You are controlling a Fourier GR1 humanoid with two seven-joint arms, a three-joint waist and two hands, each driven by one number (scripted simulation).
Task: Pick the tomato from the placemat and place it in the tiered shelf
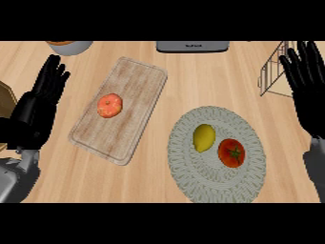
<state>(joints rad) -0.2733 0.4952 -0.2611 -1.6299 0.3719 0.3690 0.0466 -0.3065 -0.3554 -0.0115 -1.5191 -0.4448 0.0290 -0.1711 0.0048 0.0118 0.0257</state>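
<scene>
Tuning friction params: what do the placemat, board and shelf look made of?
Placemat: looks woven or crocheted fibre, pale grey, matte; concentric ribbed rings and a scalloped edge show.
Board: seems wood, pale and matte; lengthwise grain streaks, rounded corners with a lighter rim.
Shelf: probably metal wire, thin dark rods; mostly hidden behind the right hand, so finish is unclear.

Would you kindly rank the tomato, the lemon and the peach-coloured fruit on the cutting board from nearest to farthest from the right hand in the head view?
From the right hand:
1. Tomato, on the placemat's right part.
2. Lemon, just left of the tomato.
3. Peach-coloured fruit, on the cutting board, far left.
</scene>
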